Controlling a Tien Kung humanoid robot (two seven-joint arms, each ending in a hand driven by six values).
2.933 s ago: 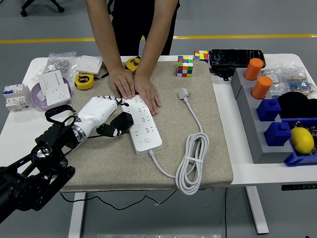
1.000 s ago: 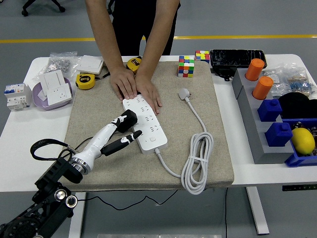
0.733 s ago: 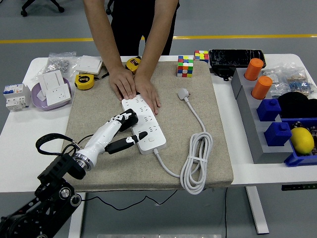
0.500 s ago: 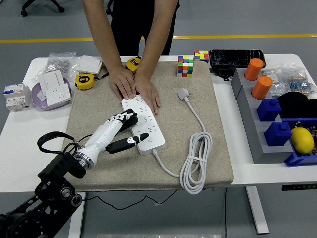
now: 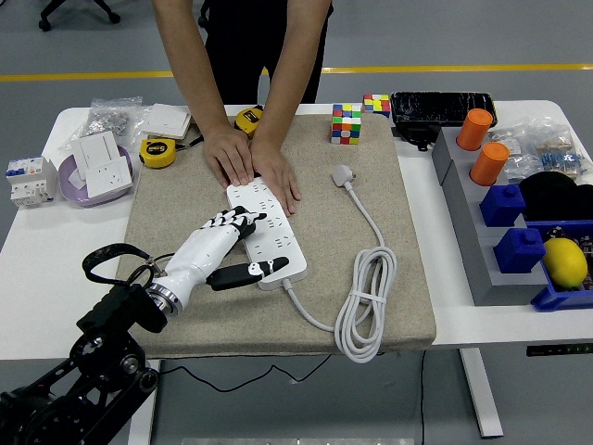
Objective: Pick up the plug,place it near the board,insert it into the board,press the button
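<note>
left hand [image 5: 225, 248] resting fingers-out on the power strip [image 5: 267, 235], person's hands [image 5: 250, 165] pinning its far end, plug [image 5: 343, 174] lying loose on the mat [image 5: 185, 195].

My left arm reaches in from the lower left corner, black links ending in the white left hand [image 5: 222, 252]. Its fingers [image 5: 243, 220] are spread and extended forward, thumb stretched out to the right, holding nothing. Across from me, the person's hands [image 5: 250, 167] lie flat, palms down.
</note>
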